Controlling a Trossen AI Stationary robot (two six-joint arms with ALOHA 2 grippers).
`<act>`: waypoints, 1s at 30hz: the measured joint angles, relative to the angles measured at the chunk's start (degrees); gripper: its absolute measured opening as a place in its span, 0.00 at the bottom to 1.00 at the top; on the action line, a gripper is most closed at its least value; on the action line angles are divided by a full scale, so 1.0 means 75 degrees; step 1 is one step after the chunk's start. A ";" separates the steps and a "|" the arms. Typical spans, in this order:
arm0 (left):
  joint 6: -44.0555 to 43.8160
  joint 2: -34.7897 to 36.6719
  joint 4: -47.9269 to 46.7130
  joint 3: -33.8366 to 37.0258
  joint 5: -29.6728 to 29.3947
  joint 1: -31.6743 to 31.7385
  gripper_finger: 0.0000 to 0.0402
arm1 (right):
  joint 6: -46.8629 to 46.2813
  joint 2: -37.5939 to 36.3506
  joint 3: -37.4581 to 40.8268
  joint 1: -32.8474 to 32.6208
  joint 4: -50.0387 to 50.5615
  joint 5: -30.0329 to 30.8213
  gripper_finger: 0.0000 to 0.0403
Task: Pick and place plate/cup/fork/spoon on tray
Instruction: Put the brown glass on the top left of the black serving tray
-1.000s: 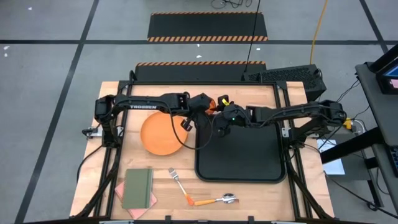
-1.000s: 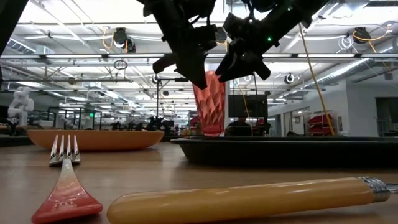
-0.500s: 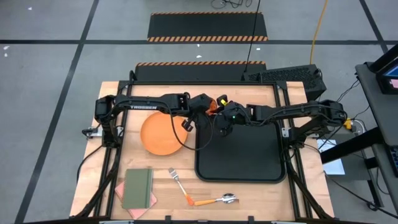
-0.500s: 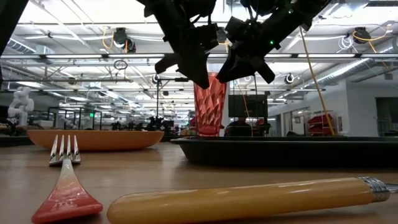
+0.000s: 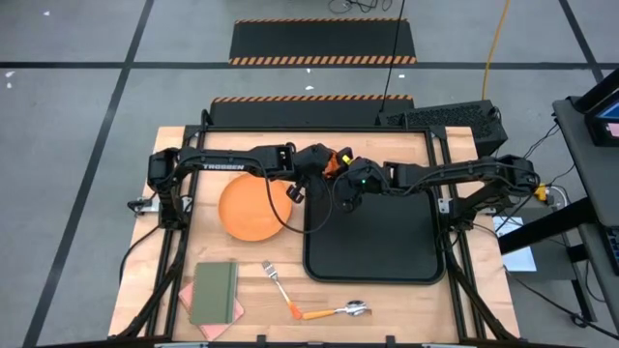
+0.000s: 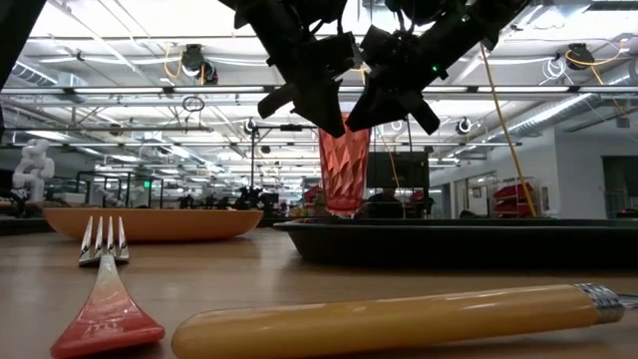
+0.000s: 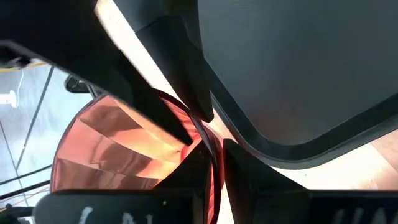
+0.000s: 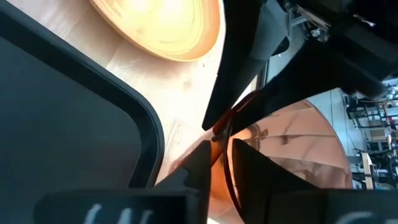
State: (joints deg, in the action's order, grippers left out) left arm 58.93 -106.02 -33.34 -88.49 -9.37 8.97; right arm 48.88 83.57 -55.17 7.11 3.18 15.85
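Definitely a robotics lab or industrial workshop: grey concrete floor [image 5: 77,116] with black tape lines, hazard-striped mats [image 5: 322,41], yellow cable [image 5: 495,39], open ceiling with pipes and strip lights [image 6: 120,30], white humanoid robot [image 6: 30,165] in the background.

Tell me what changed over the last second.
The cup has shifted a little to the right in the low view: its base still hangs just above the tray rim, at about the same height as before. Both the left gripper and the right gripper stay pinched on its rim. The plate, fork and spoon have not moved.
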 joint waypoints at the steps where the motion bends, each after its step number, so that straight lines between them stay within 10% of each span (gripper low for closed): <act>1: -0.0007 0.0000 0.0007 0.0000 0.0003 0.0000 0.09 | 0.0009 0.0003 0.0001 0.0000 0.0009 -0.0017 0.08; 11: -0.1250 -0.0003 0.0323 0.0000 -0.0344 -0.0023 0.12 | -0.0211 0.0006 0.0007 0.0095 0.0018 0.0053 0.01; 30: -0.4159 0.1133 -0.0107 -0.0032 -0.1399 -0.0160 0.66 | -0.2083 -0.0376 0.0030 -0.0009 0.0892 0.0549 0.00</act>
State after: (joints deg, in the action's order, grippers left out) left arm 27.74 -97.52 -34.14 -88.73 -19.86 7.77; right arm 33.25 80.75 -54.94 7.05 9.87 19.97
